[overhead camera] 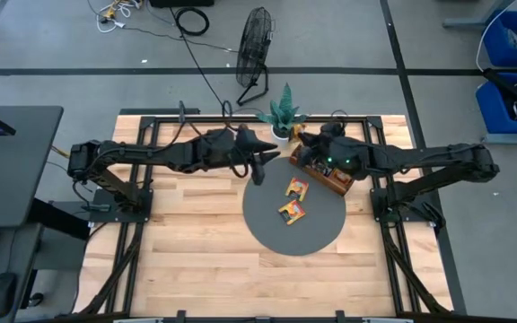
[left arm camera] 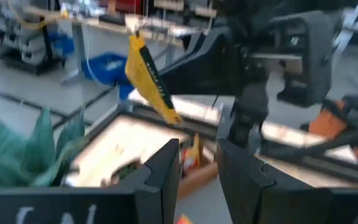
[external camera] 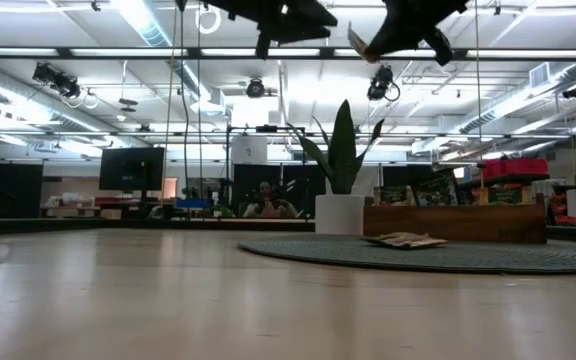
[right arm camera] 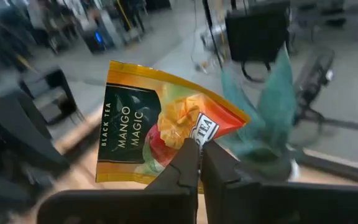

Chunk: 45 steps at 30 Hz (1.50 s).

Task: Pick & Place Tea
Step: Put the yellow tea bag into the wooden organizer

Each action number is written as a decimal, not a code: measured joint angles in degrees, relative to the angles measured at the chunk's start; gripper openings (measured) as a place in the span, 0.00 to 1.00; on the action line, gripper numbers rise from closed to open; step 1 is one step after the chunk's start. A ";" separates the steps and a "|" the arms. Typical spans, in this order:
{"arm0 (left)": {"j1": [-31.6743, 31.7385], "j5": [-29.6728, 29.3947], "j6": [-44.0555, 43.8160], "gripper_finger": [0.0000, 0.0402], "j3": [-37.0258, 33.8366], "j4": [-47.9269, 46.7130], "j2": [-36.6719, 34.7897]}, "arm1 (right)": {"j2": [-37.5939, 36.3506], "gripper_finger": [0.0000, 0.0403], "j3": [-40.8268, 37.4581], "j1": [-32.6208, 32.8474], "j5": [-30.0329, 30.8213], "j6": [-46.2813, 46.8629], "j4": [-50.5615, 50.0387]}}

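High view: two flat orange-yellow paper tea sachets [overhead camera: 293,200] are lying on the round grey mat [overhead camera: 267,233], near its middle.
Low view: both arms are hanging above the surface.
Left wrist view: left claw [left arm camera: 199,163] is standing partly spread, empty, waiting.
Right wrist view: right claw [right arm camera: 199,163] is pinching a mango tea sachet [right arm camera: 160,135] by one edge, carrying it aloft.

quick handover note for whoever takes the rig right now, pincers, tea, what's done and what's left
Right pincer: shut on an orange mango tea sachet, lifted above the wooden tray.
Left pincer: part open, holding nothing, raised near the plant.
Done: two sachets lie on the grey mat.
Left: put the held sachet down; more sachets stand in the tray.
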 joint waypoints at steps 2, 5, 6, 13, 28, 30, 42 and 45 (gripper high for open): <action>0.15 -0.05 0.06 0.28 0.00 1.54 0.00 | 0.20 0.00 0.04 0.00 0.36 -1.14 3.00; 0.64 -0.33 -1.03 0.28 -0.02 2.77 0.02 | 0.81 0.00 0.02 0.00 0.27 -1.38 4.15; 0.83 -0.37 -1.54 0.28 0.00 3.13 0.02 | 0.87 0.00 0.00 0.00 0.15 -1.26 4.25; 1.75 -0.45 -4.26 0.28 0.00 4.82 0.03 | 1.45 0.00 0.00 0.00 -1.02 -1.05 11.60; 1.79 -0.44 -2.28 0.28 0.00 9.30 0.09 | 2.21 0.00 0.00 0.02 -1.45 -1.07 15.46; 1.79 -0.50 -2.29 0.28 0.00 9.28 0.09 | 2.21 0.00 0.00 0.02 -1.45 -1.07 15.53; 2.35 -2.85 -2.29 0.28 0.00 9.49 0.14 | 5.29 0.00 0.00 0.01 -2.77 -1.02 19.97; 2.38 -2.86 -2.31 0.28 0.00 9.01 0.15 | 5.52 0.00 0.00 0.00 -2.84 -0.83 20.94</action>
